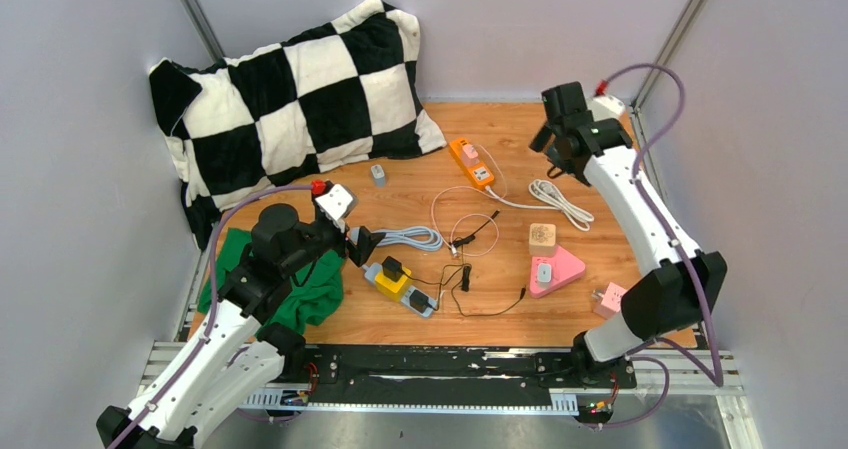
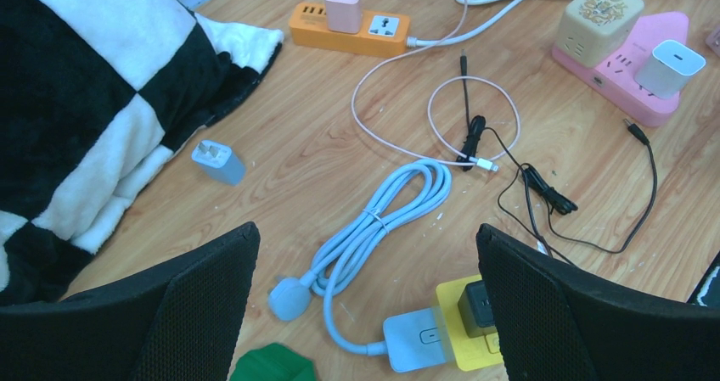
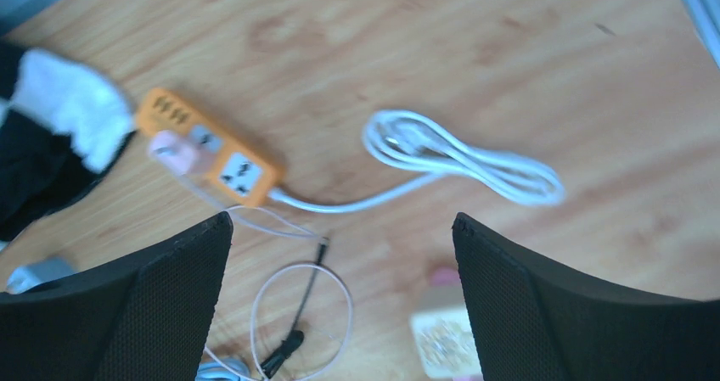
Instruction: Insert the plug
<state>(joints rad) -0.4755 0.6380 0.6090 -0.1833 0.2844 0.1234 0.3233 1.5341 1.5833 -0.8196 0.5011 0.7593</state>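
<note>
A loose grey-blue plug lies on the wooden table near the pillow; it also shows in the left wrist view. An orange power strip carries a pink adapter and also shows in the right wrist view. A yellow and light-blue power strip holds a black adapter. My left gripper is open and empty, above the light-blue coiled cable. My right gripper is open and empty, raised at the far right above the white coiled cord.
A checkered pillow fills the far left. A green cloth lies under my left arm. A pink triangular strip with a white adapter, a cream cube, a pink cube and thin black and pink cables lie mid-table.
</note>
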